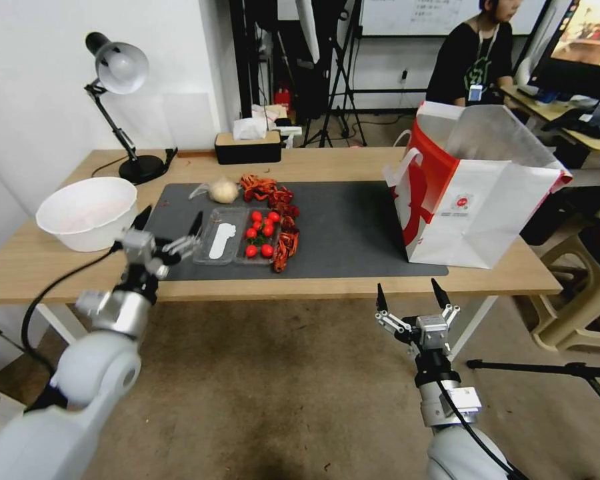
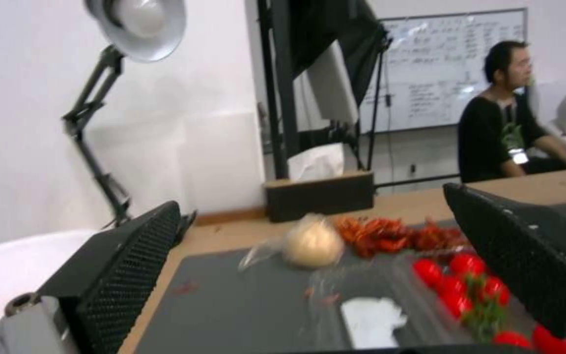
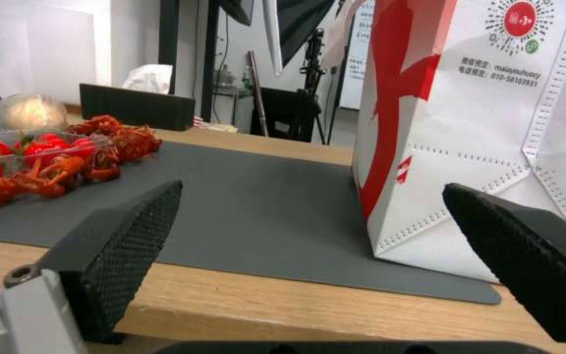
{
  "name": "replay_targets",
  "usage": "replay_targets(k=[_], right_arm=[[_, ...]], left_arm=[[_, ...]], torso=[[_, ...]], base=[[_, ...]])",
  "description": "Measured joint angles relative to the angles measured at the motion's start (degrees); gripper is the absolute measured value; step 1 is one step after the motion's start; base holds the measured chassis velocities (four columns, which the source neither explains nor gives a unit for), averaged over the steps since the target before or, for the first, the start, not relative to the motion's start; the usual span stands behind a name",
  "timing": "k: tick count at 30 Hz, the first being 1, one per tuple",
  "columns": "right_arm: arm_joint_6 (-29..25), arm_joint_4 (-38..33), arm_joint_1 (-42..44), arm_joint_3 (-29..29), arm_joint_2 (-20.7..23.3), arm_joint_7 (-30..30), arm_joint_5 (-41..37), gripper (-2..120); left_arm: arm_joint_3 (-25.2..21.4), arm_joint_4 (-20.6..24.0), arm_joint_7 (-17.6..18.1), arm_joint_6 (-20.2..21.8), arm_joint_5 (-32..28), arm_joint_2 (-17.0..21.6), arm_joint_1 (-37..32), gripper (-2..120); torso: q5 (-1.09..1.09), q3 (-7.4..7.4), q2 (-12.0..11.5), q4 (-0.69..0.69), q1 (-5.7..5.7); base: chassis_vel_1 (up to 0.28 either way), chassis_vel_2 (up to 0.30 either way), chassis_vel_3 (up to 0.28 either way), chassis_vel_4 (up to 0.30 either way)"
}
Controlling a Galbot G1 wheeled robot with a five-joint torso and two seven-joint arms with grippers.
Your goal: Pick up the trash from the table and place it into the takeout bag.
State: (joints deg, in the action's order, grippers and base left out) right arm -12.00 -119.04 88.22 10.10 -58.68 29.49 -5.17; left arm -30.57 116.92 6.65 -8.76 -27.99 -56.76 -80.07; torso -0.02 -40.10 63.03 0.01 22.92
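On the table [image 1: 353, 163] lies a dark grey mat [image 1: 353, 227] with trash at its left end: a pale wrapped ball [image 1: 223, 190] [image 2: 312, 242], red crayfish shells [image 1: 277, 220] [image 2: 388, 233] and a clear plastic tray [image 1: 237, 245] [image 2: 375, 305] holding cherry tomatoes. The white and red takeout bag [image 1: 473, 187] [image 3: 493, 123] stands upright and open-topped at the mat's right end. My left gripper [image 1: 169, 223] [image 2: 309, 201] hovers open just left of the tray, holding nothing. In front of the table edge, below the bag, my right gripper [image 1: 410, 291] [image 3: 312, 188] is open and empty.
A large white bowl [image 1: 87, 212] sits at the table's left end. A black desk lamp [image 1: 117, 73] and a tissue box [image 1: 248, 148] stand along the far edge. A beige stool [image 1: 580, 293] and a tripod leg [image 1: 547, 367] are on the floor to the right.
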Motion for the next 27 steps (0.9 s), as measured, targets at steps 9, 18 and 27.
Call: replay_targets(k=[9, 18, 27], right_arm=[[0.0, 0.21, -0.26, -0.45, -0.09, 0.0, 0.11, 100], [-0.06, 0.21, 0.26, -0.65, -0.35, -0.03, 0.22, 100], [-0.17, 0.17, 0.85, -0.61, -0.67, 0.0, 0.35, 100]], left_arm=[[-3.69, 0.34, 0.42, -5.03, 6.11, -5.09, -10.31, 100], [-5.18, -1.43, 0.32, -7.72, 8.58, -7.9, -13.52, 100], [-4.7, -2.42, 0.25, -8.33, 9.35, -8.06, -13.02, 100]], torso=[[0.02, 0.0, 0.0, -0.01, 0.0], [0.02, 0.0, 0.0, -0.01, 0.0], [0.02, -0.01, 0.0, -0.01, -0.01]], base=[[0.0, 0.0, 0.0, 0.0], [0.0, 0.0, 0.0, 0.0], [0.0, 0.0, 0.0, 0.0]])
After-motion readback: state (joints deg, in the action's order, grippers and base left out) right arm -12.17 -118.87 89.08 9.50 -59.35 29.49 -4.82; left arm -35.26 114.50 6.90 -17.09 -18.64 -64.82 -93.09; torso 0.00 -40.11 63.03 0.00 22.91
